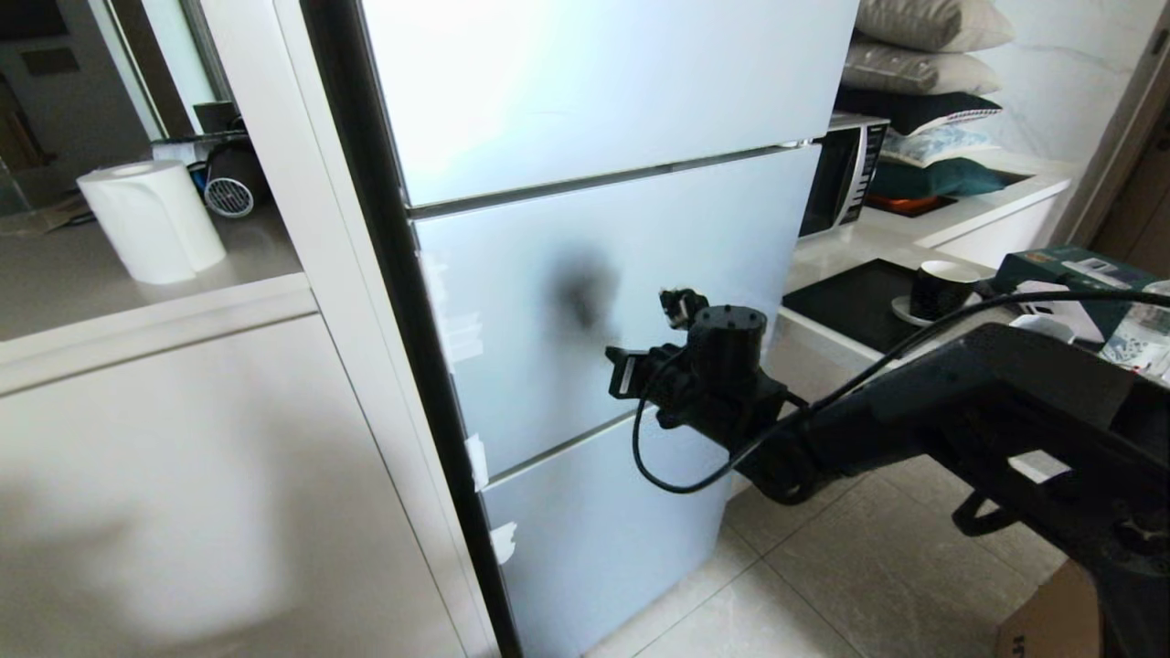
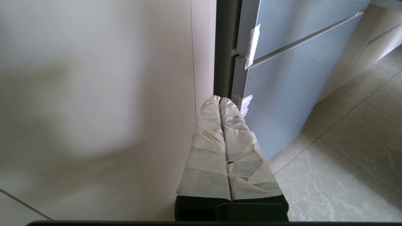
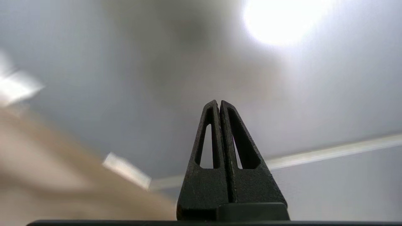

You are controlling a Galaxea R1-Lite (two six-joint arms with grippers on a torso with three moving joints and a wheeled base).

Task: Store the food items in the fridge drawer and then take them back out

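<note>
Right gripper: jaws pressed together, empty, raised facing the fridge's middle panel, likely approaching to open it. Drawer, food items: unseen, fridge closed. Left gripper: closed, parked low.

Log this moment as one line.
right gripper: shut, empty, facing fridge middle panel | left gripper: shut, parked | fridge closed

The head view looks down from above and to one side at the closed fridge, with the floor beside it. The left wrist view sits low, facing the fridge's bottom corner. The right wrist view faces a fridge panel from close by. All three share the fridge front.
</note>
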